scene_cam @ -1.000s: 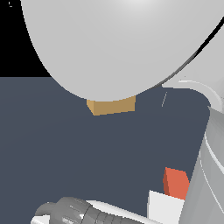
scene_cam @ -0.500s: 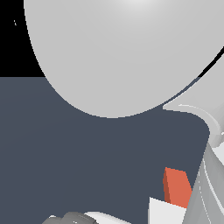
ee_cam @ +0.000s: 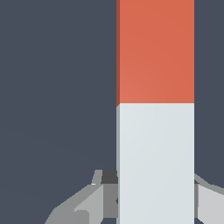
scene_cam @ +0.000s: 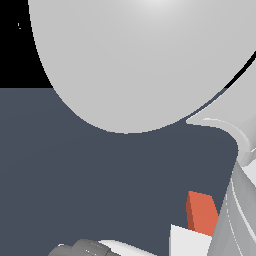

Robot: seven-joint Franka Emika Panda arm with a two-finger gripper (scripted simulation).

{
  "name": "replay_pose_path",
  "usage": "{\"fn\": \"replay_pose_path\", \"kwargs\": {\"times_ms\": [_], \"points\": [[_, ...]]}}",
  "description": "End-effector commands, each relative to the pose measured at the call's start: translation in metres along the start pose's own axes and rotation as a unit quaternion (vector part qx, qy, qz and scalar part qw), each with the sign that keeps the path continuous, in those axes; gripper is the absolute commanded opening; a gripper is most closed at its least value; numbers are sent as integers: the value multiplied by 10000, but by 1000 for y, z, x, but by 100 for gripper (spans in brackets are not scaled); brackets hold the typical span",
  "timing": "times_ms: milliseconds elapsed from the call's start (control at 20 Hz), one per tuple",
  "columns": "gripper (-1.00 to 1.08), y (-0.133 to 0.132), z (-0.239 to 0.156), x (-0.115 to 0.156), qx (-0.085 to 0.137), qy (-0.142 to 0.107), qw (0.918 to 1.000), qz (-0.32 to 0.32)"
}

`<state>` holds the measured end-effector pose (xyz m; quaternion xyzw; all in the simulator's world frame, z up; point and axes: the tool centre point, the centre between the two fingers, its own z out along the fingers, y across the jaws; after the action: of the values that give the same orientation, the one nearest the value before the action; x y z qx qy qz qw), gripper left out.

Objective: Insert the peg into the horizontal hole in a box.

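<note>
The peg (ee_cam: 155, 109), a long slim square bar that is orange-red on one part and white on the other, fills much of the wrist view. The two colours meet in a straight line about halfway along the part that shows. One grey gripper finger (ee_cam: 94, 197) sits on one side of the white part and the other grey finger sits on the other side, both right up against it. So the gripper (ee_cam: 155, 199) is closed on the white part of the peg.

In the exterior view, going from the left, there is first the flat dark blue-grey floor (scene_cam: 75, 175). Above it a very big, smooth, pale grey round part of the robot arm (scene_cam: 140, 60) blocks most of the view. A tiny tan speck shows at its lower edge, too small to tell what it is. Near the bottom sits a darker grey rounded robot part. Farther right, low down, the orange-red end of the peg (scene_cam: 201, 212) pokes up, with a bit of white just under it. At the far right edge stands more pale grey robot body.
</note>
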<state>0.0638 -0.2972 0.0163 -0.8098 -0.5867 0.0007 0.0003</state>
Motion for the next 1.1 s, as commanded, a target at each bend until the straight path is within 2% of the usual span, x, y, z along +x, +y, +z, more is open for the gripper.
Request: {"fn": "replay_pose_path", "kwargs": {"times_ms": [0,200,400,650,850,1050], "points": [[-100,1,-2,9,-4,4,10000,-69],[-100,4,-7,38,-5,3,9995,-304],[-100,4,-17,87,-7,1,9976,-696],[-100,-4,-34,176,-9,-2,9900,-1410],[-100,-25,-50,260,-11,-4,9778,-2096],[-100,-50,-63,325,-11,-5,9643,-2648]]}}
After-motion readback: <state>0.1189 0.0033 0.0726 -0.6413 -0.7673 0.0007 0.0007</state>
